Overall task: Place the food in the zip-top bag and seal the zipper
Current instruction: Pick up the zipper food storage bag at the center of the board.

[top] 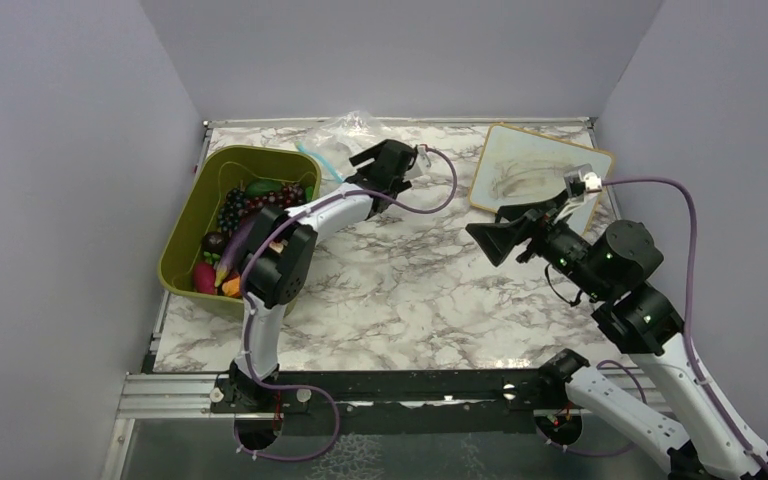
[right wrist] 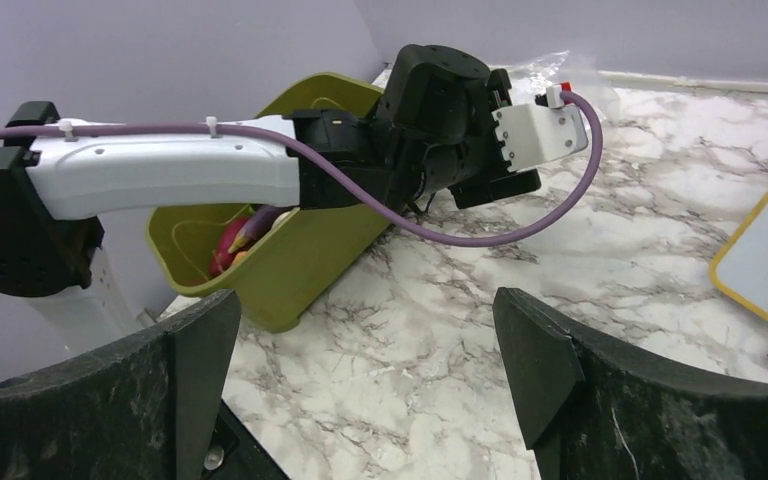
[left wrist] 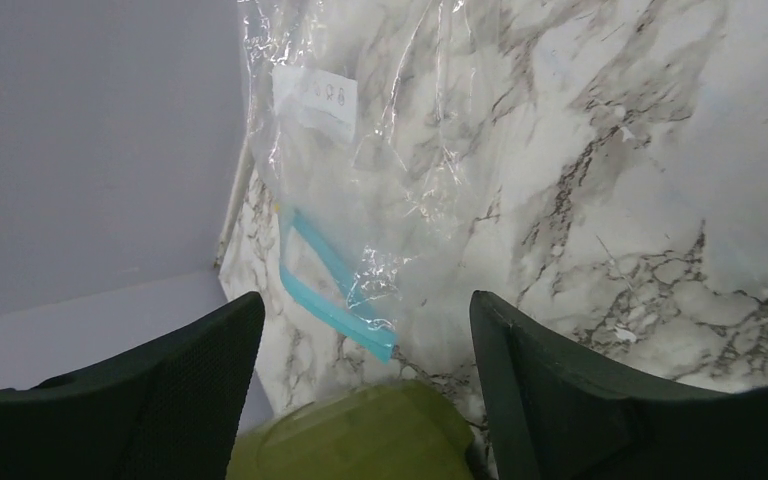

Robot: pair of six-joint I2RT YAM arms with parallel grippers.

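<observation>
Food point(top: 250, 205) in tub point(top: 178, 240), zip-top bag point(top: 347, 130) behind, board point(top: 530, 165) right

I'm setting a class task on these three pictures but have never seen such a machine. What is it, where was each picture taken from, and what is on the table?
The machine is a left arm and a right arm bolted to a marble-patterned table. The wide picture looks down from above; the other two come from a camera on each wrist. The left gripper points, open, at the clear zip-top bag with its teal zipper. The right gripper is open too, holding nothing. Toy food lies in the green tub; a yellow-edged white board lies far right.
</observation>
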